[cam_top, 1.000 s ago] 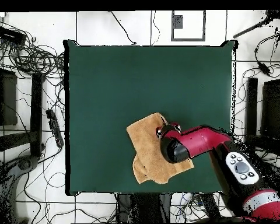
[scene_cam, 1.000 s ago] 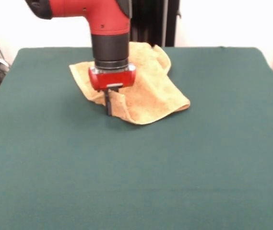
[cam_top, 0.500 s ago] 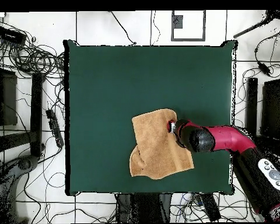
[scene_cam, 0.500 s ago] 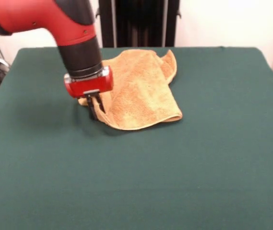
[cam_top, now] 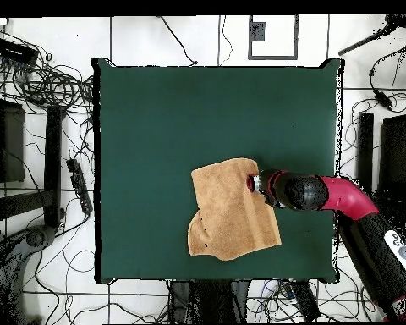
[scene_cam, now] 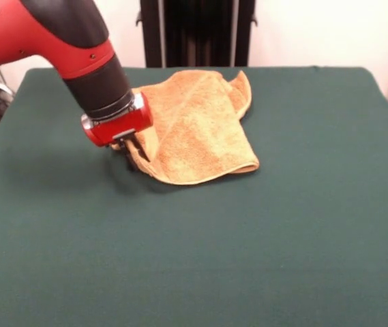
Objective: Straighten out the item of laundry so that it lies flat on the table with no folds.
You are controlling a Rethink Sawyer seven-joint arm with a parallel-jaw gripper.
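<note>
My small golden-orange terry-cloth towel [scene_cam: 197, 126] lies folded over itself on the far half of the large dark green felt-covered table [scene_cam: 248, 238], toward the pedestal side and short of that edge. My red and black gripper [scene_cam: 133, 151] sits tilted at the towel's corner, its tips down at the cloth edge; whether they are parted or pinched on cloth I cannot tell. My concern: a shallow hold could slip, leaving the fold in place.

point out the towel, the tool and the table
towel [scene_cam: 200, 129], front view, middle of the top layer
tool [scene_cam: 133, 154], front view, dark tips at the towel's edge
table [cam_top: 181, 118], overhead view, bare green cloth
</note>
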